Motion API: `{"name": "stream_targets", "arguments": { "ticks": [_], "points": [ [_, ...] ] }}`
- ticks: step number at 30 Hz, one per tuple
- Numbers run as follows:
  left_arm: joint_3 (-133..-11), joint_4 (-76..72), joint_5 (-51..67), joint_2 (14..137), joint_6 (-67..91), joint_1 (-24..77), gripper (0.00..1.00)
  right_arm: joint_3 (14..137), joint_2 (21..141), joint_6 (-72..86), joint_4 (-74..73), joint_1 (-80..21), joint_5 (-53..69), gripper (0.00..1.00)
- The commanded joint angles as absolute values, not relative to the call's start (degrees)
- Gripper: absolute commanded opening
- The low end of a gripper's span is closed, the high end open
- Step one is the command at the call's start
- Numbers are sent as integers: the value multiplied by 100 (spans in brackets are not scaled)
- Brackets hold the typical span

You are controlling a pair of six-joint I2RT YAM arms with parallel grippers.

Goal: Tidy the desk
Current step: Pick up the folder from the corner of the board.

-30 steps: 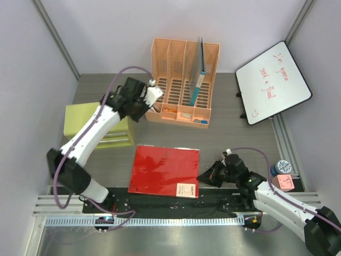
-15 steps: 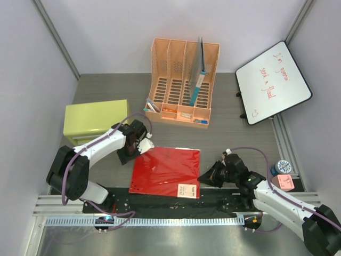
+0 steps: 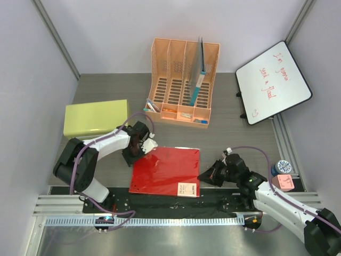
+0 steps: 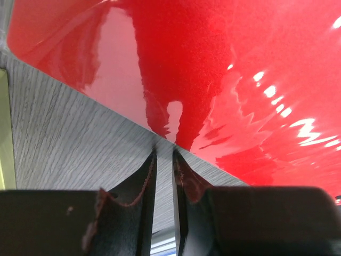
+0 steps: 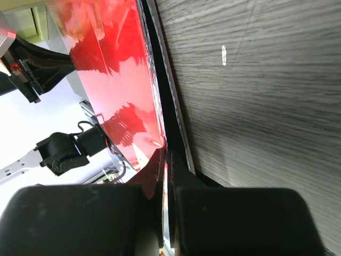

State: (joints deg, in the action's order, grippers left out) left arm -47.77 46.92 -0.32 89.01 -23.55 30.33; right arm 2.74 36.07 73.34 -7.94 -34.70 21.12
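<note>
Conceivably the red folder (image 3: 168, 170), laid near-centre on the desk (image 3: 234, 140) and pinched at its right edge by the right gripper (image 3: 209, 176), could be buckled; a push is threatened by the near-closed, empty left gripper (image 3: 145, 150) at its far-left corner.

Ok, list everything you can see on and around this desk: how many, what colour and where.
desk: one, dark grey wood-grain, under everything.
file rack: one, orange, far centre.
upright folder: one, blue-grey, standing in the rack, toward its right.
small items: several, mixed colours, in the rack's front tray; too small to name.
drawer cabinet: one, lime green, left side.
red folder: one, lying flat, near centre.
whiteboard: one, white with red writing, right side.
round tub: one, blue top, near right by the rail.
block: one, pink, just nearer than the tub.
left claw: one, black, almost shut, tips at the red folder's far-left edge.
right claw: one, black, shut on the red folder's right edge.
</note>
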Motion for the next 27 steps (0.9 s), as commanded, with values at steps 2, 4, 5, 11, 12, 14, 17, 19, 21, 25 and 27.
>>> {"name": "stream_targets", "arguments": {
  "ticks": [2,4,5,11,12,14,17,19,21,25,27],
  "points": [
    [-4781,4166,369,9132,-2145,3041,18,229,3533,7322,-1652,-3445,2030,1],
    [-4825,4148,395,9193,-2092,3102,18,246,3577,7269,-1679,-3437,2092,2],
    [-4834,4131,387,9211,-2092,3155,18,237,3603,7251,-1696,-3437,2118,8],
    [-4983,4113,369,9272,-2022,3296,18,351,3876,6988,-2048,-3445,2171,57],
    [-5018,4122,378,9272,-2013,3322,18,360,3919,6961,-2057,-3437,2171,62],
    [-5036,4122,378,9308,-1969,3392,18,404,4034,6908,-2057,-3445,2153,63],
    [-5089,4113,395,9334,-1899,3498,18,396,4131,6891,-2030,-3445,2145,63],
    [-5133,4113,413,9343,-1872,3559,18,343,4157,6934,-1916,-3445,2162,62],
    [-5150,4096,431,9387,-1820,3647,18,282,4184,7048,-1741,-3445,2215,62],
    [-5186,4052,457,9466,-1767,3779,18,150,4192,7163,-1600,-3445,2250,61],
    [-5212,4025,475,9492,-1732,3841,18,114,4184,7198,-1608,-3437,2363,60]
  ]
}}
